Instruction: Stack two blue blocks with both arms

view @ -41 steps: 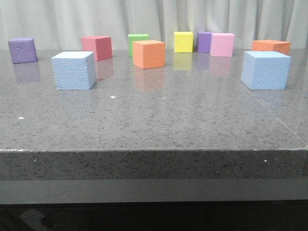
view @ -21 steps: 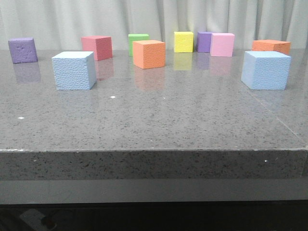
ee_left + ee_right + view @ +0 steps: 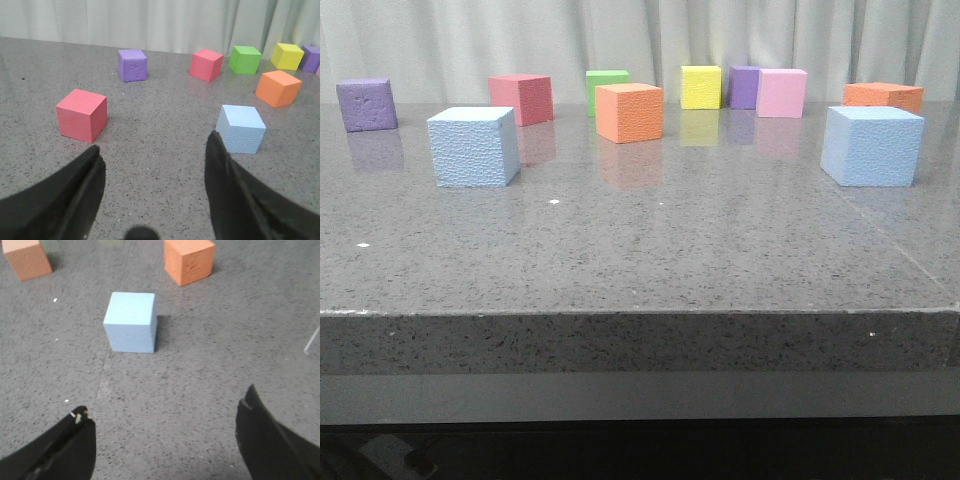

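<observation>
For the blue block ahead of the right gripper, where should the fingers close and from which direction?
Judging by its pose, come from above and close on two opposite side faces of the blue block. It sits flat and alone on the table, sides free. The right gripper is open, wider than the cube.

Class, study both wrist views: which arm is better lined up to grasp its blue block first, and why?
The right. The right gripper is open with its blue block ahead, roughly between the fingers. The left gripper is open too, but its blue block sits off beyond one finger, needing a sideways shift.
</observation>
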Controlling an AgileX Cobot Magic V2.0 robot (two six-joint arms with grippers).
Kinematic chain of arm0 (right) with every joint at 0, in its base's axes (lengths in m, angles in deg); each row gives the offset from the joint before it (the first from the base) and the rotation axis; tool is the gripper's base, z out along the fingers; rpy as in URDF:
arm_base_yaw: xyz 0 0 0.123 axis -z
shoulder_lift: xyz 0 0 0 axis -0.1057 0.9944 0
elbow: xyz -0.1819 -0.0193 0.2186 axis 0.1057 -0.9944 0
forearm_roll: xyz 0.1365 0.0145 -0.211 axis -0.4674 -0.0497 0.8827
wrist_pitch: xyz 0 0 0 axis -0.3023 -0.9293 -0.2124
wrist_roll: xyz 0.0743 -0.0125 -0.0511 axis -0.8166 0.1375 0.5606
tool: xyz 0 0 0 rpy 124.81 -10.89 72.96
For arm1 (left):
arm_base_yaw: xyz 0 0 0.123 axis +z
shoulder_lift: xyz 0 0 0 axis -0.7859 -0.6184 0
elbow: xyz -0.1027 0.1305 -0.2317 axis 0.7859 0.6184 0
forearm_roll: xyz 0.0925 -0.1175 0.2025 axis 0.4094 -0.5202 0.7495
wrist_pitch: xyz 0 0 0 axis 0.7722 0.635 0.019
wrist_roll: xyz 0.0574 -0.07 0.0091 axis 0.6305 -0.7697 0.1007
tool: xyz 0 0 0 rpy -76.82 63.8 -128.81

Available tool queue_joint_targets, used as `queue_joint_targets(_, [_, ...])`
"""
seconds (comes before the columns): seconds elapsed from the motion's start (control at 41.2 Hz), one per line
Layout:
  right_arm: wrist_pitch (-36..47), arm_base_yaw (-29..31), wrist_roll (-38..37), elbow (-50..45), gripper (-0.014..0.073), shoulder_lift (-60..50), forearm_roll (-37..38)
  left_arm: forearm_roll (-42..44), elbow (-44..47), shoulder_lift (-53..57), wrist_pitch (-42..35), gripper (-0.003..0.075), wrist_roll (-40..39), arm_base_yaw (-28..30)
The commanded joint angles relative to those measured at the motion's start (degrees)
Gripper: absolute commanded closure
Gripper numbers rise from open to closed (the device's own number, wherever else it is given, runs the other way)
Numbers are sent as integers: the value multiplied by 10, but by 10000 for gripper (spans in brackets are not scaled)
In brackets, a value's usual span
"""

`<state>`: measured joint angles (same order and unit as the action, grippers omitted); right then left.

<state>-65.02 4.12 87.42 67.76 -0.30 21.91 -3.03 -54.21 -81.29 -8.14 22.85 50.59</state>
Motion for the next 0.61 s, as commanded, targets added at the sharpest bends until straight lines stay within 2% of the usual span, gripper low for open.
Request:
queue_joint_targets(0.0, [11, -16, 53, 59, -3, 48, -44, -4, -16, -11, -44, 283, 2, -2])
queue_joint_targets(0.097, [-6, -51, 93, 104, -3, 105, -63, -4, -16, -11, -44, 283, 2, -2])
queue_joint_targets(0.267, [-52, -103, 92, 200, -3, 224, -63, -4, -16, -11, -44, 283, 2, -2])
queue_joint_targets(0.413, [-105, -106, 40, 302, -3, 336, -47, -4, -16, -11, -44, 283, 2, -2])
queue_joint_targets(0.583, [-147, -106, -62, 403, -3, 434, 38, -4, -16, -11, -44, 283, 2, -2])
